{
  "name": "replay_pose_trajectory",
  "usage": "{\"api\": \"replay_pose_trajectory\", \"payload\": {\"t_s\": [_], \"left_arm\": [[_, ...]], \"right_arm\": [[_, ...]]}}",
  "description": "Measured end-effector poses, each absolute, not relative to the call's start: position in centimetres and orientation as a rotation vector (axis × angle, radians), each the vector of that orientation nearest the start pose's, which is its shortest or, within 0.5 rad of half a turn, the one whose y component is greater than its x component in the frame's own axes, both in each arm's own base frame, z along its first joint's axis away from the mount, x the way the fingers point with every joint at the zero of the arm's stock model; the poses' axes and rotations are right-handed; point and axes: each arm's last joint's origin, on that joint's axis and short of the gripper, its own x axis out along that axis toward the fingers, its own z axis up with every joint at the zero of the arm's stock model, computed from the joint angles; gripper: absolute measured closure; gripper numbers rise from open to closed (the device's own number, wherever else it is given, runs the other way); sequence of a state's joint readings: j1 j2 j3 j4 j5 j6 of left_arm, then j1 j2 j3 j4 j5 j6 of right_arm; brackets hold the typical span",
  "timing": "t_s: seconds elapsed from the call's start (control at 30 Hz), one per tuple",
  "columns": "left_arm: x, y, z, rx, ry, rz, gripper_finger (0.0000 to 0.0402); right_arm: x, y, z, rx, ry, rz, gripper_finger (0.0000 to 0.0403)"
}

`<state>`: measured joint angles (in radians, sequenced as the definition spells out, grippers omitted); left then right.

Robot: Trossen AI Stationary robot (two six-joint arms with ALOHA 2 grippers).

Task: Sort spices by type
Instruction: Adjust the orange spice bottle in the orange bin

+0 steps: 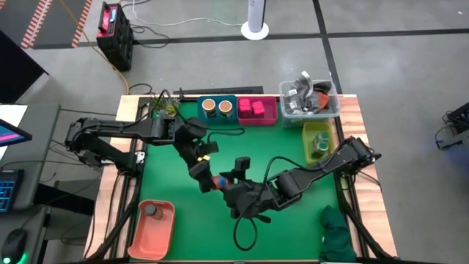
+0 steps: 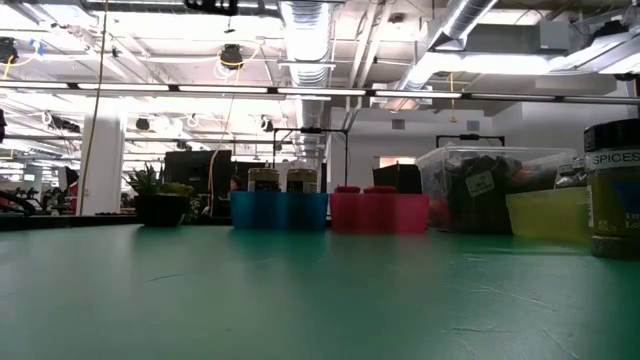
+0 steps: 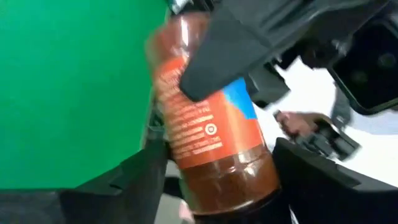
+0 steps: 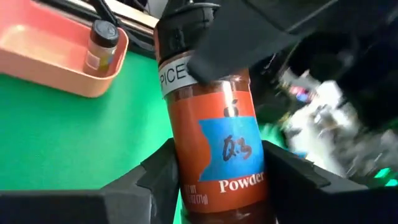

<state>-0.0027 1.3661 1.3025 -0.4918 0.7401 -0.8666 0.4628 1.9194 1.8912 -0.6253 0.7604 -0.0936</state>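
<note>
Red-orange spice jar (image 4: 214, 134) sits pinched between right hand (image 4: 214, 180) fingers, left hand (image 3: 214, 180) spread around it.

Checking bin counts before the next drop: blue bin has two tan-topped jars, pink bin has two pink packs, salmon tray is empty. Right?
Not quite. The salmon tray is not empty: it holds one dark-lidded jar, as the high view shows. The blue and pink bin counts are right.

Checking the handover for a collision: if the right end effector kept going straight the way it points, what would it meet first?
The spice jar already between its fingers, then the left end effector at the jar's capped end. Depth beyond that is unclear.
</note>
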Motion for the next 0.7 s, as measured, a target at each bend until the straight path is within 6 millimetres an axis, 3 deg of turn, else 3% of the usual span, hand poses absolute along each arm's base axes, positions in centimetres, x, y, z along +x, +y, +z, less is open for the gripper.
{"api": "replay_pose_trajectory", "payload": {"t_s": [0.23, 0.47, 0.7], "left_arm": [[27.4, -1.2, 37.5, -0.762, 0.611, -0.196, 0.0103], [23.5, -0.4, 41.0, -0.524, 0.313, 0.131, 0.0104], [21.9, -0.6, 44.4, -0.457, 0.021, 0.093, 0.0104]], "right_arm": [[38.1, 18.3, 34.5, -0.195, 0.558, -0.330, 0.0178], [37.3, 18.6, 34.7, 0.051, 0.488, -0.465, 0.0179], [38.5, 16.7, 35.2, 0.293, 0.342, -0.606, 0.0179]]}}
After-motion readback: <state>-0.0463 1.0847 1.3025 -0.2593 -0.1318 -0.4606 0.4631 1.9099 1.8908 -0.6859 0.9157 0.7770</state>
